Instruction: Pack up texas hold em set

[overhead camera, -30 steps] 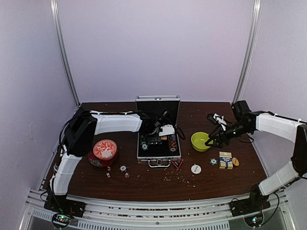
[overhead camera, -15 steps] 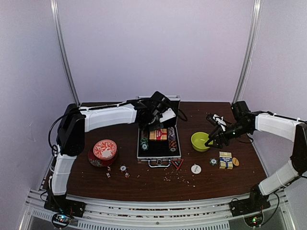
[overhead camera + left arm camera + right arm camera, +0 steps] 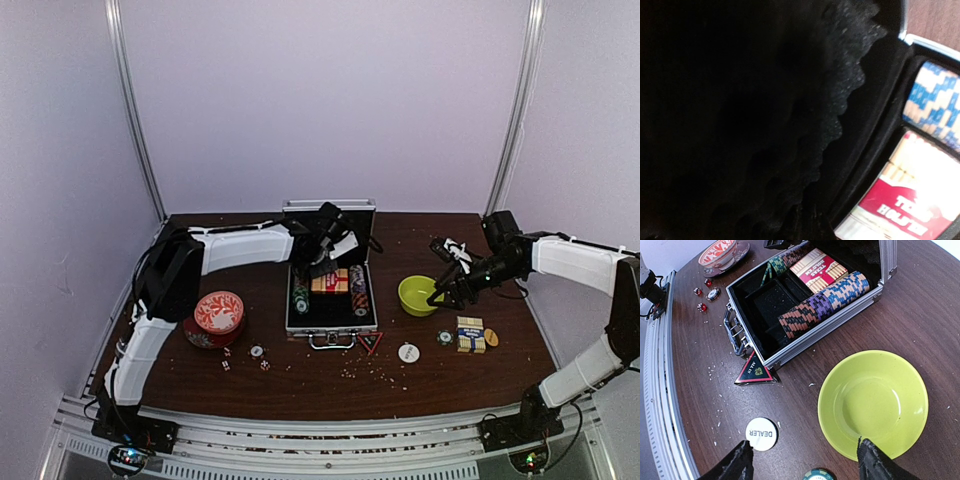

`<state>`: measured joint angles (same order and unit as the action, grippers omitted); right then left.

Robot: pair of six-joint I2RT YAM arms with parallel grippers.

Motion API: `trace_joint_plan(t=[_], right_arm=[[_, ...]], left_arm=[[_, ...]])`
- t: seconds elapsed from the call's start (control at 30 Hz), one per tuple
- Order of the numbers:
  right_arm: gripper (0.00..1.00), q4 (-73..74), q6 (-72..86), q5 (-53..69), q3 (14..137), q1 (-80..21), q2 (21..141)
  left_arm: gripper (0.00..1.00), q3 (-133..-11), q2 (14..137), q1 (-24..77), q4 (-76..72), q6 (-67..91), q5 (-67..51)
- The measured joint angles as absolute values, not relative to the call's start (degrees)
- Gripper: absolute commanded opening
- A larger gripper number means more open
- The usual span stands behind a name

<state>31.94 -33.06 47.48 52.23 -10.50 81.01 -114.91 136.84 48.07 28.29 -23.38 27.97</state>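
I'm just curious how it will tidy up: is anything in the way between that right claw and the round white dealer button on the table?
Nothing visible blocks it. In the right wrist view the open right gripper hangs just beside the dealer button, with only bare table between. The green bowl sits off to the other side.

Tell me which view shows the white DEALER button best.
The right wrist view: the DEALER button lies close on the table, its lettering readable. The top external view shows it only as a small white disc right of the case. The left wrist view misses it.
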Motion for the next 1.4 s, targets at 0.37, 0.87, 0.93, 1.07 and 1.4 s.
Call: trace_joint_plan(t=[0.37,0.87,0.93,1.07,1.4], right_arm=[[0.72,31.92,-33.08,47.24,52.23,-10.5,81.01],[0.72,31.94,-33.1,46.61,52.23,-10.5,81.08],[0.72,31.94,-33.1,46.59,52.23,-10.5,81.28],[0.72,31.94,-33.1,46.46,52.23,-10.5,81.56],[0.72,31.94,-33.1,46.39,52.23,-10.5,81.56]], left_arm=[[0.07,-115.74,138.34,47.18,27.11,-22.76,25.96],[0.04,-111.81,137.95,47.11,23.35,-24.36,21.32],[0.04,-111.09,137.53,47.0,22.74,-24.73,20.67],[0.04,-110.87,137.47,47.0,22.26,-24.71,21.02],[0.12,-114.85,139.26,47.09,25.19,-21.39,24.71]])
